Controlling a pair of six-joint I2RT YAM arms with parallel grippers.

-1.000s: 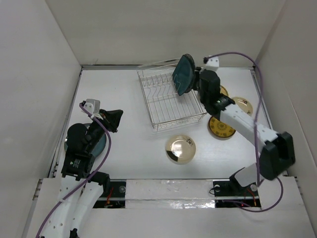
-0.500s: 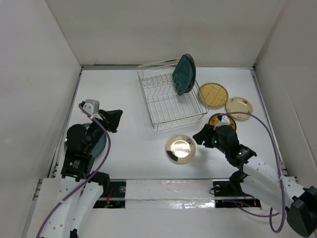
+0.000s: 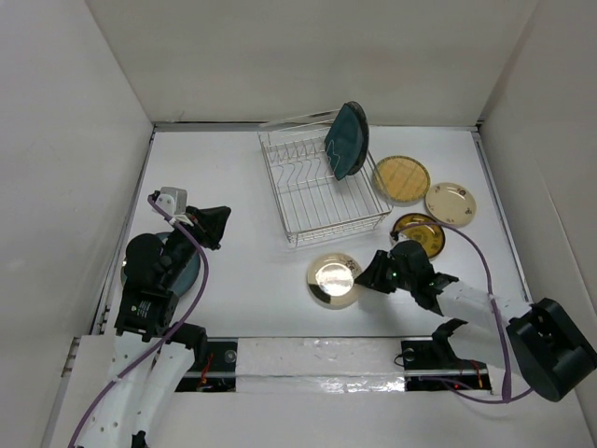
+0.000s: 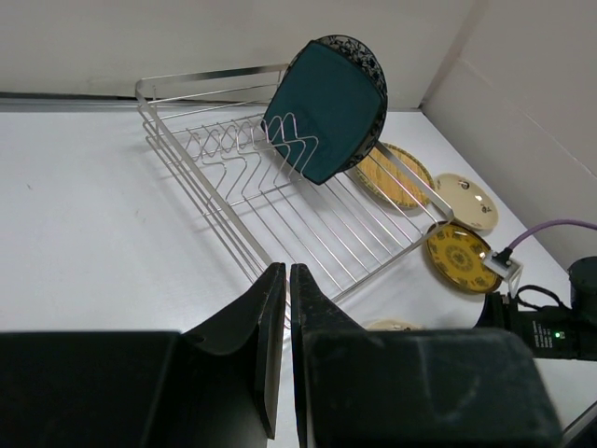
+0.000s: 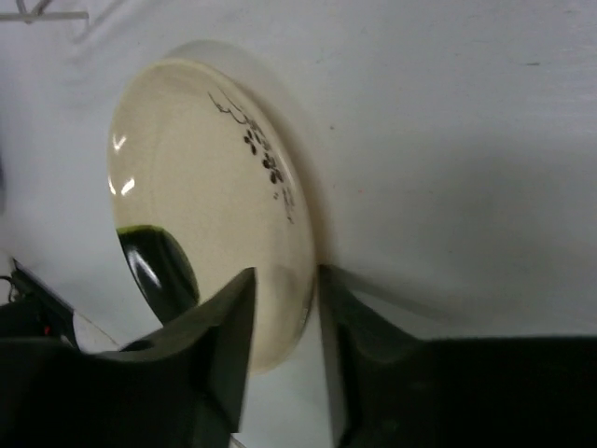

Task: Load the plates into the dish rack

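Observation:
The silver wire dish rack holds a square dark teal plate on edge, with a round dark-rimmed plate right behind it. A glossy cream plate lies on the table in front of the rack. My right gripper is low at its right rim, open, one finger over the face and the other outside the rim. My left gripper is shut and empty, hovering at the left. A round teal plate lies under the left arm.
Right of the rack lie three more plates: a gold patterned one, a cream one and a dark gold one. White walls enclose the table on three sides.
My right arm left the rack, where the dark teal plate stays, and swung down to the cream plate's right rim, jaws narrowing. That plate slid slightly left. The left arm is still.

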